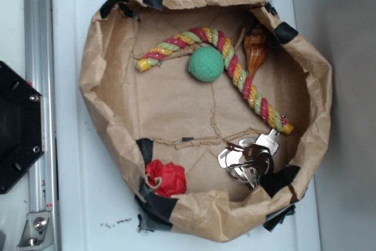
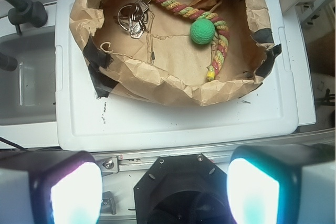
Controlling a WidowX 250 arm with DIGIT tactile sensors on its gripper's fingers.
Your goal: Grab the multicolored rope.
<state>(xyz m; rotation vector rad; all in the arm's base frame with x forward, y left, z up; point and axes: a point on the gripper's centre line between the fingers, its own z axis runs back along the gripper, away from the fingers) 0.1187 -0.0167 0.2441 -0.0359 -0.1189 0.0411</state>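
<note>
The multicolored rope (image 1: 244, 80), twisted red, yellow and light green and bent like a cane, lies inside the rolled-down brown paper bag (image 1: 94, 86), curving around a green ball (image 1: 206, 63). The wrist view shows the rope (image 2: 220, 45) and the ball (image 2: 202, 31) far off at the top of the frame. My gripper (image 2: 165, 192) is open, its two fingers (image 2: 73, 192) spread wide with nothing between them. It hangs over the black robot base (image 2: 178, 192), well short of the bag (image 2: 157, 77). The exterior view does not show the gripper.
A bunch of keys (image 1: 249, 157), a red wad of cloth (image 1: 167, 177) and an orange-brown shell (image 1: 257, 51) also lie in the bag. The bag stands on a white plastic lid (image 1: 88, 204). A metal rail (image 1: 38, 57) and the black base (image 1: 17, 127) are at the left.
</note>
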